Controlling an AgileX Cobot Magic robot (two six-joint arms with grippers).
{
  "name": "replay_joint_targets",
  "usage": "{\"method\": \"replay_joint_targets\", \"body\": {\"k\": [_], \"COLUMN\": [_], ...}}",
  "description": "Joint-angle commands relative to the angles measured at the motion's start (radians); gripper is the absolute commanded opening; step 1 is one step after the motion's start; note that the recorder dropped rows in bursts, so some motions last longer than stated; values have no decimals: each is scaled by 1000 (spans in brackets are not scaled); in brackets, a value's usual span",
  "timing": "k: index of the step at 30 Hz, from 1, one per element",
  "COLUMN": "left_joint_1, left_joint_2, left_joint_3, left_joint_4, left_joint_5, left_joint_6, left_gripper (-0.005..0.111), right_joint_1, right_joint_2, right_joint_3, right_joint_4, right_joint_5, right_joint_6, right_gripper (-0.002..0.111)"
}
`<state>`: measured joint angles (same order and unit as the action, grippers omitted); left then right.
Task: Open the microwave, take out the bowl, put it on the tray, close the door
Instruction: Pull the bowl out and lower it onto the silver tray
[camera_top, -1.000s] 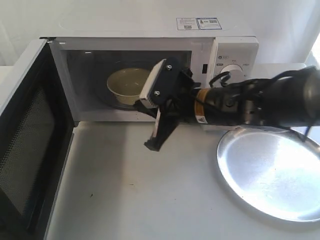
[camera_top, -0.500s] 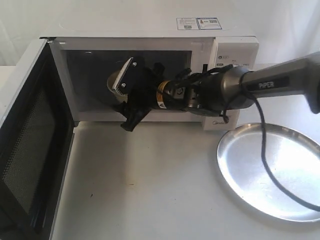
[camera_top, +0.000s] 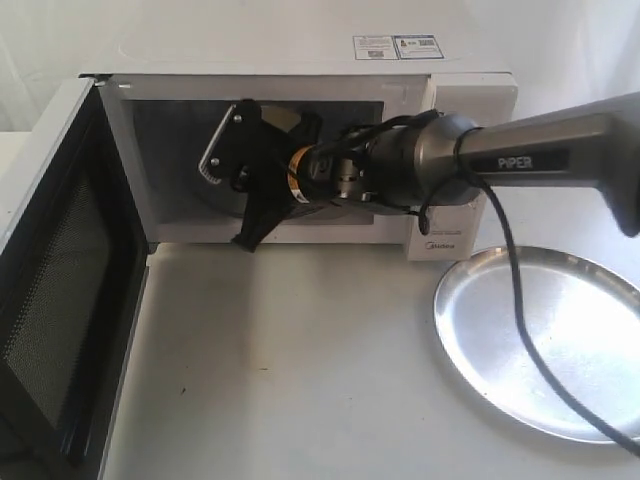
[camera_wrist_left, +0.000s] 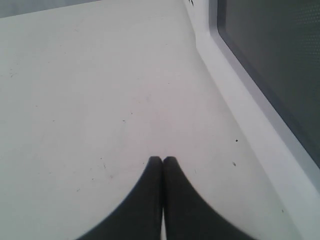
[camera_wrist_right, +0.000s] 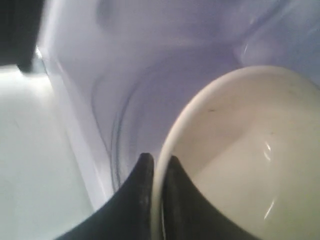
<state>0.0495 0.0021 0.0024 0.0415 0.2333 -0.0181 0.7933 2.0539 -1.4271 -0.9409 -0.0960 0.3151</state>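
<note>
The right gripper is clenched on the bowl: in the right wrist view its two dark fingers pinch the cream rim, one inside the bowl and one outside. The bowl sits inside the microwave, near the middle of the cavity. In the exterior view the gripper and wrist hide most of it. The grey right arm reaches in from the right, passing in front of the control panel. The door stands swung wide open on the left, its dark perforated inner side showing. The tray lies on the white table to the right of the microwave, well apart from the bowl. The left gripper has its fingers pressed together on nothing, over the bare table just beside the door's dark panel.
</note>
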Motion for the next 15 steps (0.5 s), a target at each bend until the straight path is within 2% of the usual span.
{"method": "replay_joint_targets", "body": {"k": [1, 6, 11, 15], "left_joint_1": [-6, -6, -6, -6], "left_joint_2": [-2, -2, -2, -2], "left_joint_3": [-2, -2, -2, -2], "left_joint_4": [-7, -7, -7, -7], "left_joint_5": [-2, -2, -2, -2], "left_joint_6": [-3, -3, -3, -3], "left_gripper": [0, 0, 0, 0], "right_joint_1": [57, 107, 123, 123], "right_joint_2": [-153, -282, -349, -406], "right_joint_3": [68, 211, 373, 516], "right_joint_4": [2, 62, 320, 439], "right_joint_5": [7, 313, 715, 812], "right_joint_6": [117, 175, -127, -186], "right_gripper": [0, 0, 0, 0]}}
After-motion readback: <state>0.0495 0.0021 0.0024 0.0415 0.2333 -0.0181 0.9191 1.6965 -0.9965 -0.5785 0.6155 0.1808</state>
